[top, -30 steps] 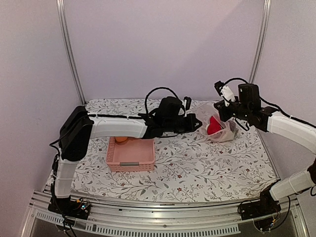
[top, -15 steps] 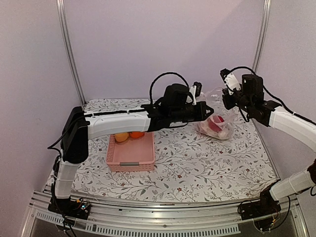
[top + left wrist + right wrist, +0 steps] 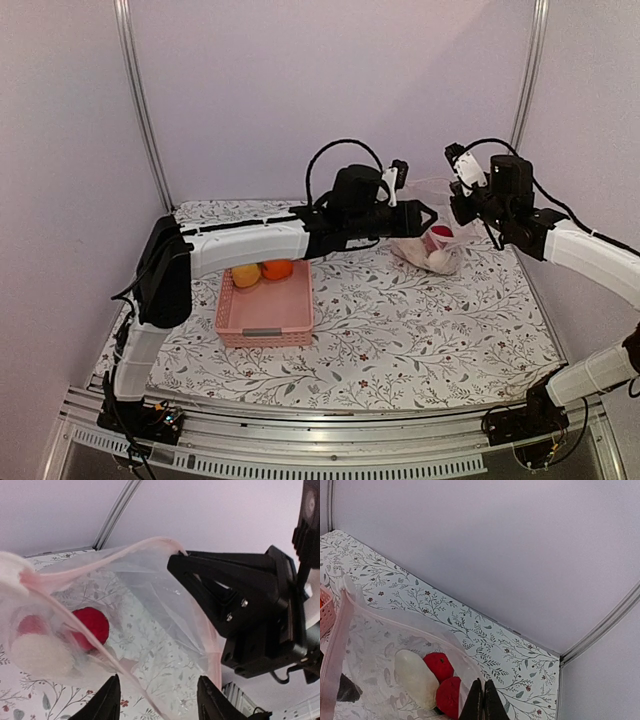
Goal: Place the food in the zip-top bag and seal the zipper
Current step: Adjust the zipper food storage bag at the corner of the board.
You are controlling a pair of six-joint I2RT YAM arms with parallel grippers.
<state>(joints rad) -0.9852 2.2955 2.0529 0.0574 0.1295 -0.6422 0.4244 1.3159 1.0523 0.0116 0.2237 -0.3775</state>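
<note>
Overhead, the floral-patterned table (image 3: 400, 320) carries a pink slatted plastic basket (image 3: 265, 312) at centre-left, with a yellow toy fruit (image 3: 245, 275) and an orange toy fruit (image 3: 277, 269) lying side by side against its far wall. Toward the far right, the clear, crinkly zip-top bag (image 3: 432, 250) hangs lifted between the two arms, its bottom sagging to the table. Its mouth is spread open, and the thin pale pink zipper strip (image 3: 115, 556) arcs across the left wrist view.

Inside the bag, the right wrist view shows a white oblong toy piece (image 3: 415, 679) beside two red toy pieces (image 3: 444, 677), all gathered at the bottom.

The right gripper (image 3: 482, 700) has its black fingers pressed together on the bag's near edge; in the left wrist view it pinches the zipper rim from the far side. The left gripper (image 3: 159, 707) reaches to the bag's mouth from the left, its two black fingertips (image 3: 107, 702) standing apart. The bag's near edge runs down between them, but I cannot tell whether they touch the plastic.
</note>
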